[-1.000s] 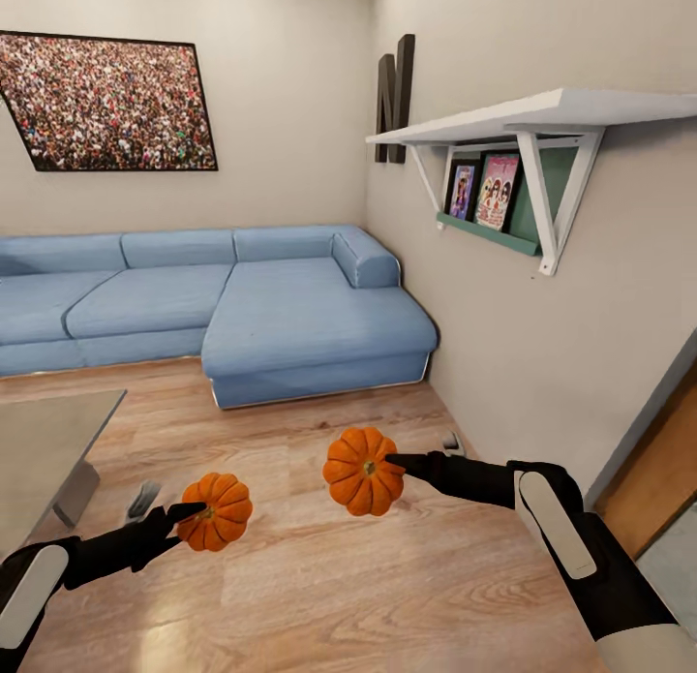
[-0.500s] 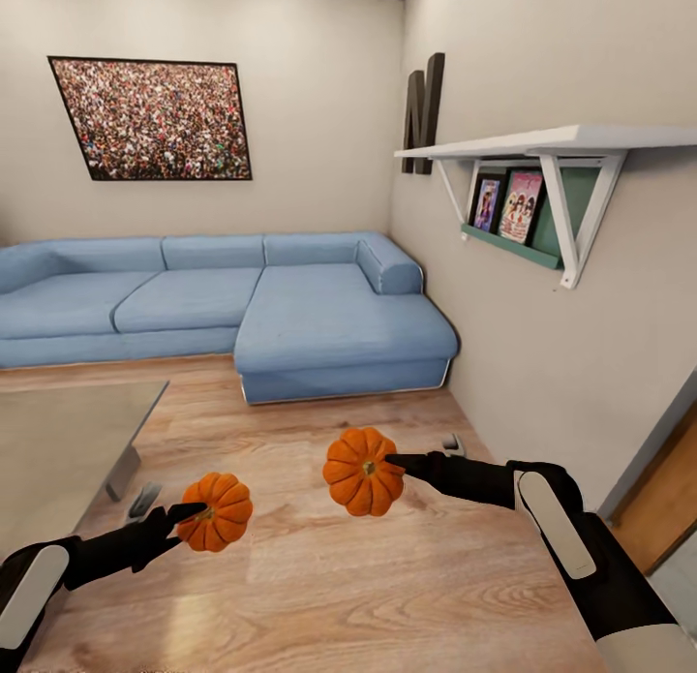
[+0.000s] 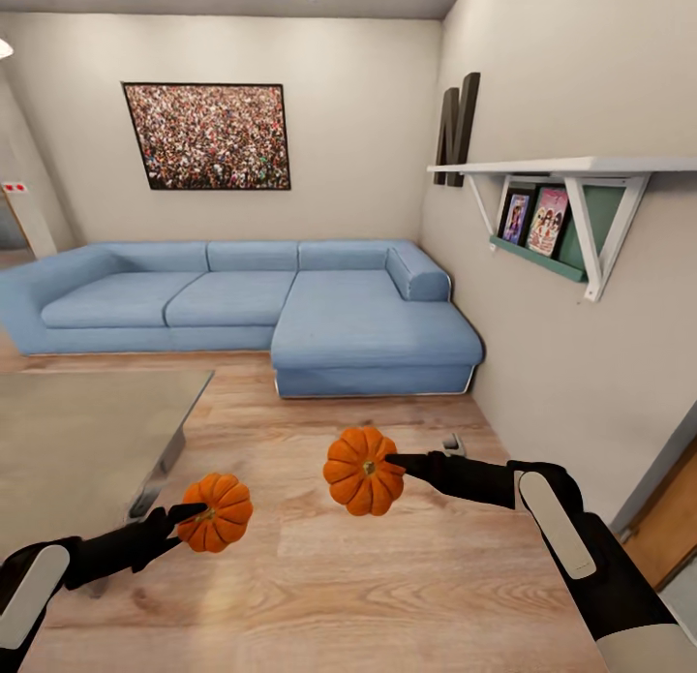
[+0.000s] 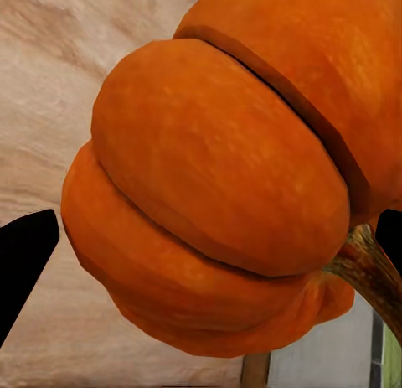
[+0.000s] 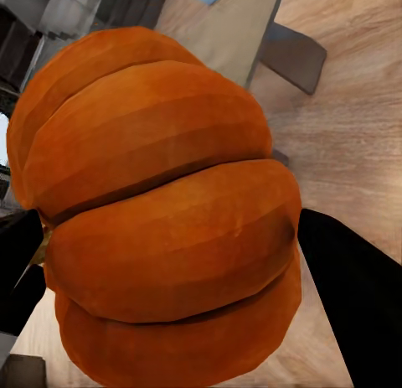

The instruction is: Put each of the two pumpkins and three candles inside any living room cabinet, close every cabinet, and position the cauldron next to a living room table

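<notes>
I carry two ribbed orange pumpkins above the wood floor. My left gripper [image 3: 196,514] is shut on the smaller-looking pumpkin [image 3: 217,512], at the lower left of the head view. My right gripper [image 3: 389,463] is shut on the other pumpkin [image 3: 362,471], near the middle. Each wrist view is close on its own fruit: the left pumpkin [image 4: 226,178] with a black fingertip [image 4: 25,258] beside it, and the right pumpkin [image 5: 163,212] between dark fingers [image 5: 352,287]. The grey table [image 3: 77,441] stands at the left. The candles, cabinet and cauldron are out of view.
A blue corner sofa [image 3: 252,305] runs along the far wall under a framed crowd picture [image 3: 208,136]. A white wall shelf [image 3: 561,184] with books juts from the right wall. A doorway [image 3: 668,518] shows at the lower right. Wood floor [image 3: 319,576] lies open ahead.
The whole view has swung to the left and backed away, so more of the sofa, table and ceiling shows. Both arms and their pumpkins hold the same pose.
</notes>
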Robot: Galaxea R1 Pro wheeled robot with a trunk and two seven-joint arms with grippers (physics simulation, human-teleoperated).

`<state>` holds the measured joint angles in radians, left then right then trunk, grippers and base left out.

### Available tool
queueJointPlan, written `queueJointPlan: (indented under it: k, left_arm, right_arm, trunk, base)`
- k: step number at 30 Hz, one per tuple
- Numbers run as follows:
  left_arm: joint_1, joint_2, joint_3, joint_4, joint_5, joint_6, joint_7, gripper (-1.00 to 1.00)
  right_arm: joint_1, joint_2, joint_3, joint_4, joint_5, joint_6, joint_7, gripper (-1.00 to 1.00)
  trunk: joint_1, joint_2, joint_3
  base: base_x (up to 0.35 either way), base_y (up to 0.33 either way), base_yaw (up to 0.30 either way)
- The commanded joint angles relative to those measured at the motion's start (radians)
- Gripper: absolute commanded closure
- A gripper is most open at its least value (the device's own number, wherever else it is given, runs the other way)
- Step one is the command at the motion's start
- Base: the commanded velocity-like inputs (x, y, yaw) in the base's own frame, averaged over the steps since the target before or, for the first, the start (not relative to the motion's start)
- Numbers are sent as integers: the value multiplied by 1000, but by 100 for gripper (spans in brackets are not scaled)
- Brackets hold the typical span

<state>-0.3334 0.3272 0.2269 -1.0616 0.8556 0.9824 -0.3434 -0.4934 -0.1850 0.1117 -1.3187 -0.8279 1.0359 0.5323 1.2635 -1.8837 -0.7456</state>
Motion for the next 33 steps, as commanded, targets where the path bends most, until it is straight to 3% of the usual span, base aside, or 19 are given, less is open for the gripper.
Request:
queueJointPlan:
  k: [1, 17, 28, 33]
  left_arm:
    - [-1, 0, 2, 0, -1, 5, -6, 100]
    - [-1, 0, 0, -1, -2, 5, -6, 100]
    - [-1, 0, 1, -1, 0, 5, -7, 100]
    - [-1, 1, 3, -1, 0, 5, -8, 100]
  right_arm:
    - [-1, -1, 0, -1, -2, 3, 9, 100]
    - [-1, -1, 0, 1, -2, 3, 8, 100]
    - [-1, -1, 0, 1, -2, 3, 8, 100]
    - [0, -1, 1, 0, -1, 3, 9, 100]
  trunk:
    - [-5, 7, 4]
    - [-66, 119, 59]
    - [-66, 119, 76]
    - [-66, 119, 84]
  base:
    - [-329, 0, 196]
    - [-329, 0, 48]
    - [-327, 0, 9]
    - [-95, 0, 67]
